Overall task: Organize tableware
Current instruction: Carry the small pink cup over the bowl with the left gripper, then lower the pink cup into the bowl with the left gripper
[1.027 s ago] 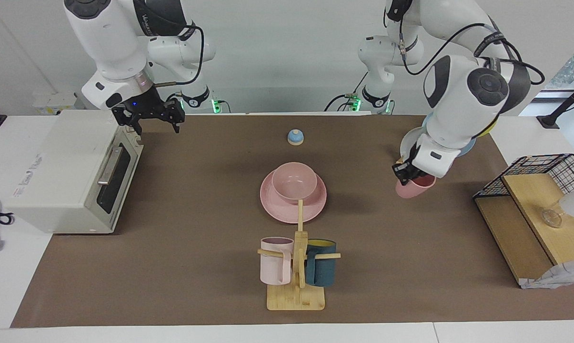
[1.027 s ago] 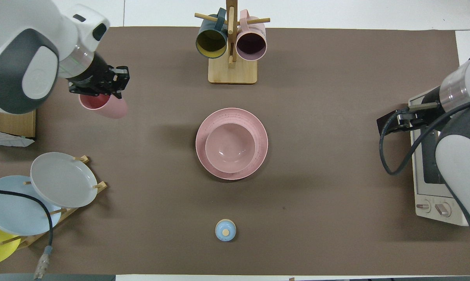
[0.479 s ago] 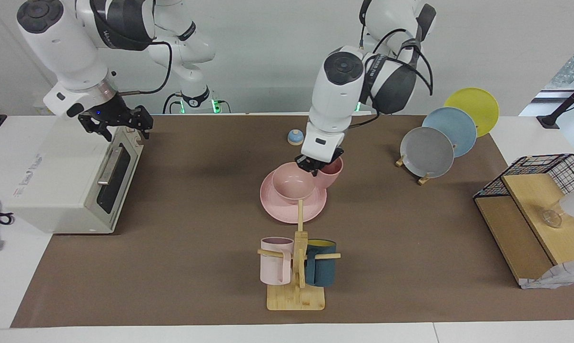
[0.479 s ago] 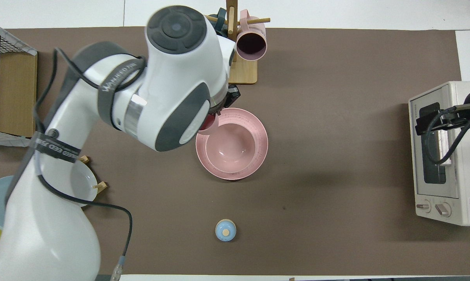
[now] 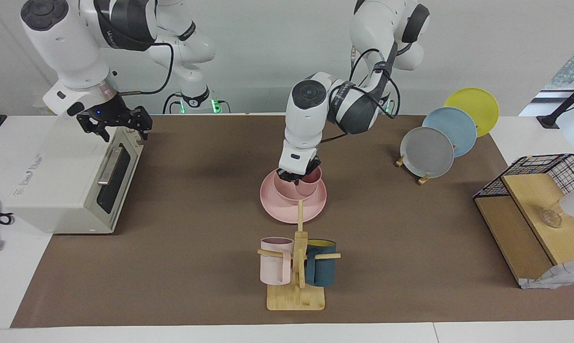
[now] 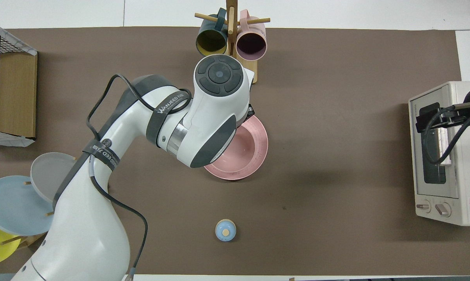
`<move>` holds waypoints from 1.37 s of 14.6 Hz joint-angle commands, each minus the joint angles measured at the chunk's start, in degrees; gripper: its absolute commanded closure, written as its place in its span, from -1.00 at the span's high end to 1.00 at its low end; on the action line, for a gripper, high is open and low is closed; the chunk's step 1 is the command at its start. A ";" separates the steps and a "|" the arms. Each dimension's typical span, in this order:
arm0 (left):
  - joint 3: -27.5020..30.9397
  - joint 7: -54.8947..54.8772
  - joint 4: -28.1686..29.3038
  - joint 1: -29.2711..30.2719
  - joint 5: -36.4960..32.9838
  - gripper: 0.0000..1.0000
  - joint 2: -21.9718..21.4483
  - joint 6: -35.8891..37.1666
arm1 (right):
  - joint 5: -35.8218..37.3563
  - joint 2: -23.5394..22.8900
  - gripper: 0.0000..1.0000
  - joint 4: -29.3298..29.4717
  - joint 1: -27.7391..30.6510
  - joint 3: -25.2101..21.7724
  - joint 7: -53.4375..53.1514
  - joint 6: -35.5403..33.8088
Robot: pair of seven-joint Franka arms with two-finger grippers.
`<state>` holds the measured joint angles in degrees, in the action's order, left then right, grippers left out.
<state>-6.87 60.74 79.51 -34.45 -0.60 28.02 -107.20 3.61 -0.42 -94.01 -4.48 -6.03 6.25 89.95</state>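
Note:
The salmon-pink plate [image 5: 287, 212] lies mid-table with the pink bowl [image 5: 287, 189] on it. My left gripper [image 5: 294, 175] reaches down over the bowl, shut on the rim of the small pink cup [image 5: 311, 180]. The cup is upright and is held just above the bowl. In the overhead view the left arm covers the cup, the gripper and most of the bowl; only part of the plate [image 6: 256, 156] shows. My right gripper [image 5: 115, 123] is open and empty, waiting over the top of the toaster oven [image 5: 77, 171].
A wooden mug rack [image 5: 296, 295] with a pale-pink and a teal mug stands farther from the robots than the plate. Grey, blue and yellow plates [image 5: 427, 152] stand in a rack toward the left arm's end. A blue bell [image 6: 225, 230] lies nearer to the robots. A wire-and-wood shelf [image 5: 529, 209] stands at the table's end.
My left gripper has carried the cup from beside the bowl to over it and is still lowering it toward the bowl. The right gripper has moved from in front of the toaster oven to over it.

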 commanded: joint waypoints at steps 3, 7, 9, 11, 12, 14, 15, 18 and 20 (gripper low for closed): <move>0.89 4.21 7.23 -2.47 -2.47 -1.00 -2.18 -6.79 | -0.26 0.68 1.00 -0.47 4.39 2.69 1.48 -0.74; 0.80 4.21 9.68 -2.56 -2.56 -1.00 -2.62 -9.15 | -0.44 0.68 1.00 -0.38 4.39 2.43 1.57 -1.00; 0.80 4.21 12.50 -2.56 -2.56 -1.00 -3.50 -11.70 | -0.44 0.68 1.00 0.06 4.39 1.82 1.66 -0.92; 0.80 4.04 12.95 -2.56 -2.56 -1.00 -3.76 -12.24 | -0.44 0.68 1.00 -0.03 4.48 1.81 1.49 -0.74; 0.71 3.69 12.86 -2.56 -2.56 -1.00 -3.76 -12.41 | -0.44 0.68 1.00 0.06 4.48 1.64 1.48 -1.09; 0.80 3.68 12.86 -2.56 -2.56 0.28 -3.76 -11.81 | -1.14 1.03 1.00 0.41 4.48 0.42 1.22 -1.79; 0.80 3.68 12.60 -2.56 -2.56 0.99 -3.76 -11.37 | -1.23 1.12 1.00 1.11 4.40 0.41 0.96 -1.53; 0.71 3.25 12.33 -2.12 -2.56 1.00 -5.77 -9.70 | -1.23 1.47 1.00 0.85 3.69 1.20 -2.90 -1.71; 0.80 1.32 12.33 -1.24 -2.56 1.00 -8.93 -6.11 | -1.23 1.47 1.00 0.85 3.52 1.38 -3.26 -1.62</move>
<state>-6.56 63.49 89.44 -36.25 -1.87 24.31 -116.55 3.22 0.52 -93.18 -1.22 -5.29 4.32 89.29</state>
